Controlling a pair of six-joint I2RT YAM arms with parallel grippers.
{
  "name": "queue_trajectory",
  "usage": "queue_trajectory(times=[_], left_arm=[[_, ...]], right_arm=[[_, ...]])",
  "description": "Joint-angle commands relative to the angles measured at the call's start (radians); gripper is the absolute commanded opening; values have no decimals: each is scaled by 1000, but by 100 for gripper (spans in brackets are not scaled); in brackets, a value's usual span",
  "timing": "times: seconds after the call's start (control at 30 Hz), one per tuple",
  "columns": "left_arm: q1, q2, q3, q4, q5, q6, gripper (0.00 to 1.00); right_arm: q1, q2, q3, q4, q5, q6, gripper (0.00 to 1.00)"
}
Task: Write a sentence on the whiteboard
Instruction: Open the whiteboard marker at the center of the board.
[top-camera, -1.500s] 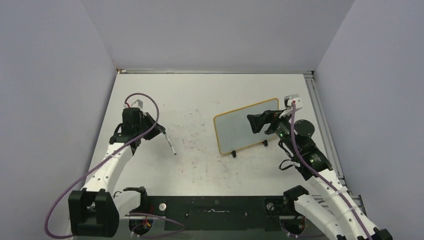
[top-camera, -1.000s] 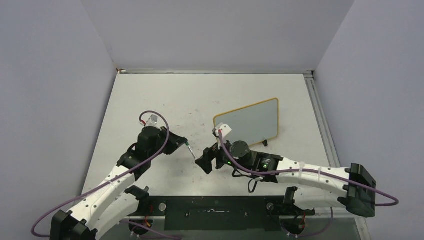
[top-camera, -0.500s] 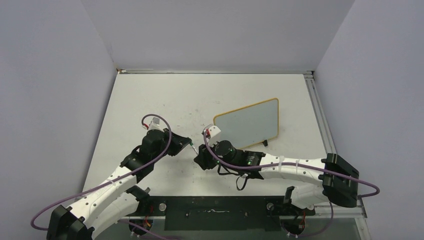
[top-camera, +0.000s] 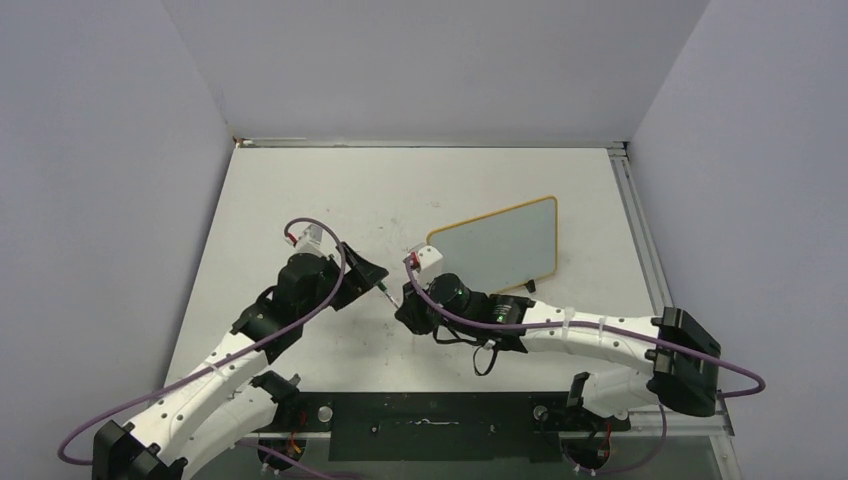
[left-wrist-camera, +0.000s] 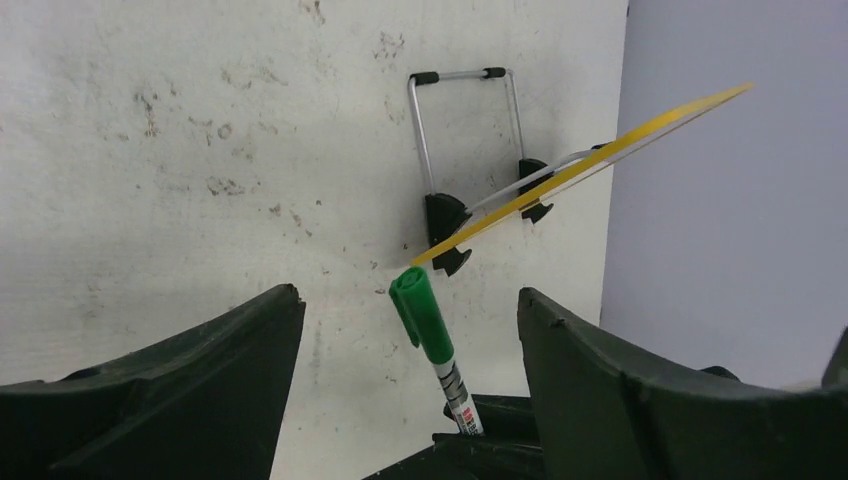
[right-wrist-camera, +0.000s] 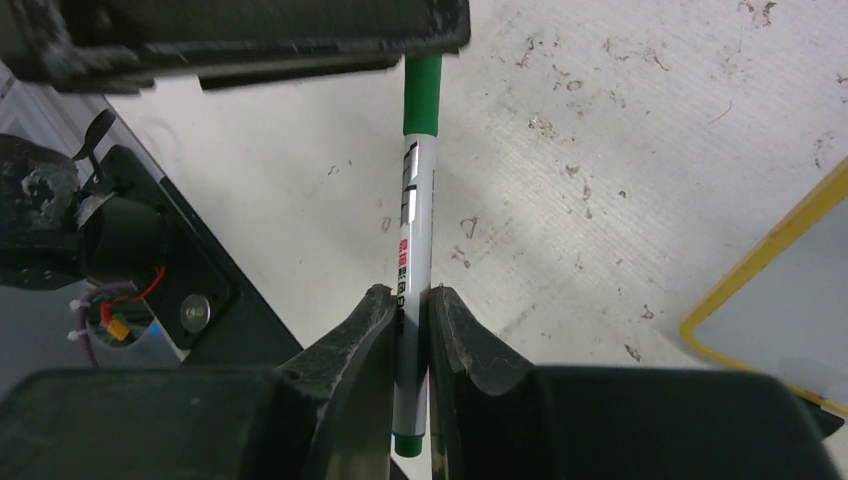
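Note:
A green-capped white marker hangs between my two grippers, over the table left of the whiteboard. My right gripper is shut on the marker's barrel near its tail end. My left gripper stands wide open around the capped end, its fingers clear of the cap. From above, the left gripper and right gripper nearly meet. The whiteboard, yellow-rimmed, leans on its black feet at centre right; I see no sentence on its face. The left wrist view shows it edge-on.
The table top is white and stained with small marks. A black base plate runs along the near edge. A metal rail lines the right side. Grey walls close in the table on three sides.
The left gripper has opened and let go of the marker. The right gripper, which swung in from the whiteboard, has shut on the marker's barrel.

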Motion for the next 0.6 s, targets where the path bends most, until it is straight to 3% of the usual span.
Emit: queue_trajectory(times=[0.0, 0.13, 0.33, 0.43, 0.57], left_arm=[[3, -24, 228, -149, -56, 375, 77], [1, -2, 358, -232, -1, 655, 76], [-47, 53, 384, -265, 460, 984, 72], [-145, 57, 375, -308, 453, 1084, 72], [-246, 70, 351, -331, 457, 1136, 75]], right_arm=[[-77, -117, 58, -148, -177, -42, 5], [-174, -142, 135, -336, -387, -120, 5], [-290, -133, 210, -560, -681, -250, 5], [-373, -143, 197, -613, -867, -287, 5], [-387, -153, 200, -659, -982, -310, 5]])
